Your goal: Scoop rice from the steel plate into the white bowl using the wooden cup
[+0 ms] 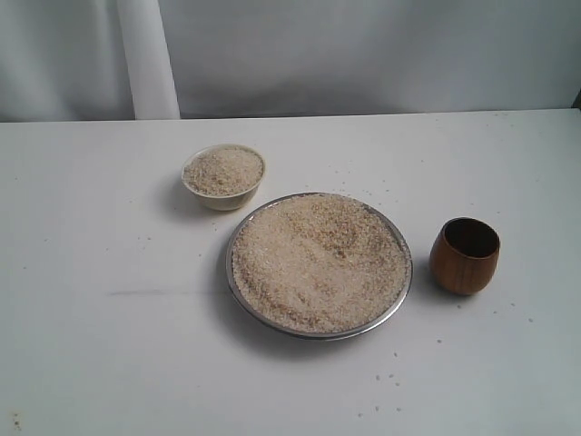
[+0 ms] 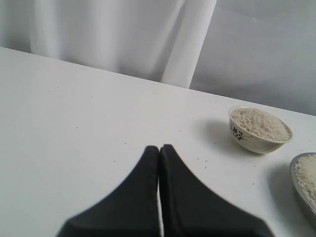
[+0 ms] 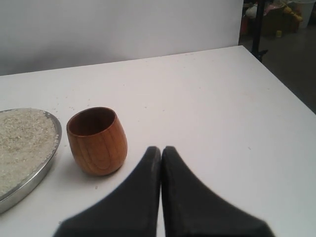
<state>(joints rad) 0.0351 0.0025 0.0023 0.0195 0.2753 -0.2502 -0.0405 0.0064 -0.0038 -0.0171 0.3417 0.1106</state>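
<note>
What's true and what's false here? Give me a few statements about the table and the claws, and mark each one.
1. The wooden cup stands upright and empty on the table. True.
2. The white bowl is empty. False: it is full of rice.
3. In the exterior view, the steel plate lies between the bowl and the cup. True.
4. The right claw grips the cup. False: it is shut on nothing and apart from the cup.
5. The left claw gapes wide open. False: it is shut.
</note>
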